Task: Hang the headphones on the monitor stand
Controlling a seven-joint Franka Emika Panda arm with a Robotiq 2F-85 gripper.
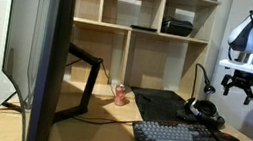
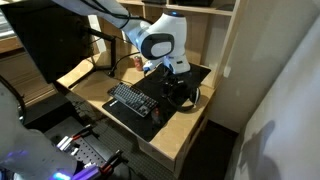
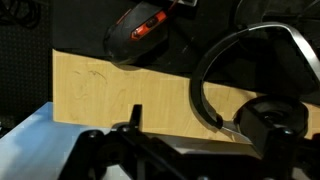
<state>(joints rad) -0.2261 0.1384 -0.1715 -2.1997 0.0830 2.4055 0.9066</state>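
Note:
The black headphones (image 1: 204, 111) lie on the dark desk mat at the right of the desk, also seen in an exterior view (image 2: 181, 92). In the wrist view their arched headband (image 3: 212, 70) curves down to one round earcup at the right. My gripper (image 1: 240, 89) hangs open and empty above the headphones, a little to their side, and also shows in an exterior view (image 2: 166, 68) and the wrist view (image 3: 195, 125). The monitor stand (image 1: 89, 67), a thin black angled arm, sits behind the big dark monitor (image 1: 41, 48) at the far end of the desk.
A black keyboard (image 1: 177, 137) and a black mouse (image 3: 140, 30) with a red mark lie on the mat near the headphones. A thin gooseneck lamp (image 1: 201, 78) rises behind them. A small can (image 1: 120, 93) stands mid-desk. Wooden shelves (image 1: 143, 28) line the back.

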